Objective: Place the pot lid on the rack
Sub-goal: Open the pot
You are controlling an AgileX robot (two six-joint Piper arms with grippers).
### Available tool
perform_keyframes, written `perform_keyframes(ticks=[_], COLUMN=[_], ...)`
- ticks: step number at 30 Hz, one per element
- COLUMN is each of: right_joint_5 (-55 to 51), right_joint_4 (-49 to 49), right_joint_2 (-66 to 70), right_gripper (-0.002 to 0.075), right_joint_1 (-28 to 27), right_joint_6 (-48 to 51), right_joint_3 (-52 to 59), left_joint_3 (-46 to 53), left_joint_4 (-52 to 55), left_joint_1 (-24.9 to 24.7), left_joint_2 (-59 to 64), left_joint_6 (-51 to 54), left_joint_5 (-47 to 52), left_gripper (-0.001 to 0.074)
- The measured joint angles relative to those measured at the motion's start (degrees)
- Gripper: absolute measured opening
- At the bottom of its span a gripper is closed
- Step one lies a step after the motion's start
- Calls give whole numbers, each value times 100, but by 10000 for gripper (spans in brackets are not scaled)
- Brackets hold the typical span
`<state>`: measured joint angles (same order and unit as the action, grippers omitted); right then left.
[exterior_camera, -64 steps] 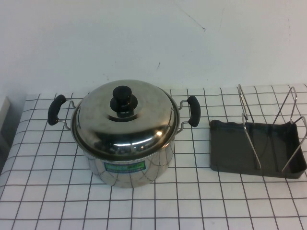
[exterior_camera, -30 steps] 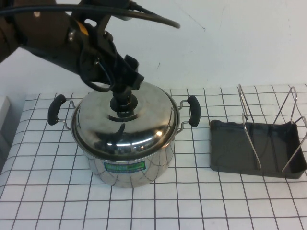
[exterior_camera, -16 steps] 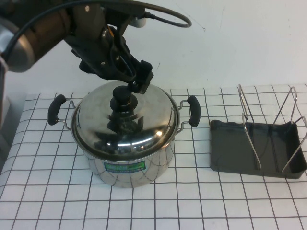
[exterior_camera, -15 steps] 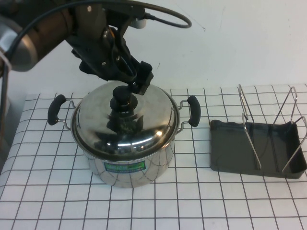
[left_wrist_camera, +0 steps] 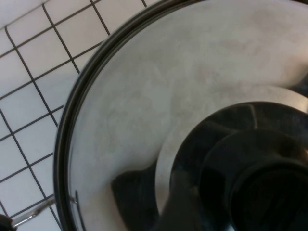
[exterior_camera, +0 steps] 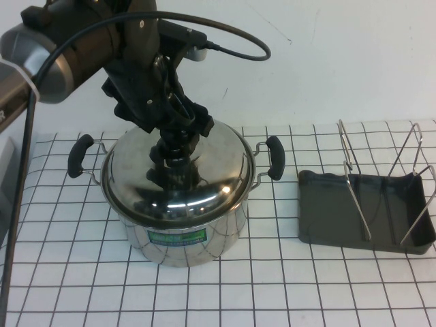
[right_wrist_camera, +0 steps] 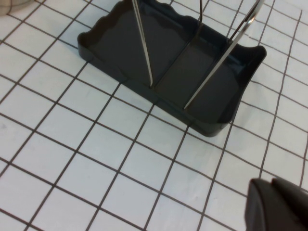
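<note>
The pot lid (exterior_camera: 211, 170), shiny steel and domed, lies on the steel pot (exterior_camera: 184, 235) at the table's middle left. My left gripper (exterior_camera: 178, 133) is down at the lid's black knob (exterior_camera: 173, 154) and covers its top. In the left wrist view the lid (left_wrist_camera: 168, 86) fills the picture, with the knob (left_wrist_camera: 269, 192) very close. The rack (exterior_camera: 320, 211), a dark grey tray with wire loops (exterior_camera: 355, 187), stands empty at the right. My right gripper (right_wrist_camera: 276, 204) is shut and empty above the tiles near the rack (right_wrist_camera: 207, 82); it is out of the high view.
The pot has two black handles, one on its left (exterior_camera: 80, 155) and one on its right (exterior_camera: 274, 157). A black cable (exterior_camera: 231, 42) arcs from the left arm above the pot. A white wall stands behind the checked tablecloth (exterior_camera: 286, 286).
The left arm came in from the upper left over the pot. Its gripper has dropped onto the lid's knob. The lid, pot and rack have not moved.
</note>
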<state>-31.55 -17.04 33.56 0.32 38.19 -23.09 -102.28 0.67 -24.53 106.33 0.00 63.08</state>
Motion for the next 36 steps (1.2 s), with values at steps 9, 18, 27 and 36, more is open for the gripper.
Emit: perform_keyframes(ticks=[9, 18, 27, 36], right_joint_5=[8, 8, 74, 157], right_joint_4=[0, 0, -64, -257], right_joint_2=[0, 0, 0, 0], right_gripper=[-3, -3, -3, -3], right_joint_1=[0, 0, 0, 0], right_joint_6=[0, 0, 0, 77], right_joint_3=[0, 0, 0, -114], left_joint_3=[-6, -6, -584, -1440], left_joint_4=[-27, -17, 144, -157], left_joint_1=[0, 0, -7, -7], left_joint_2=[0, 0, -38, -340], left_joint_6=[0, 0, 0, 42], left_joint_5=[9, 9, 201, 749], left_gripper=[337, 337, 337, 337])
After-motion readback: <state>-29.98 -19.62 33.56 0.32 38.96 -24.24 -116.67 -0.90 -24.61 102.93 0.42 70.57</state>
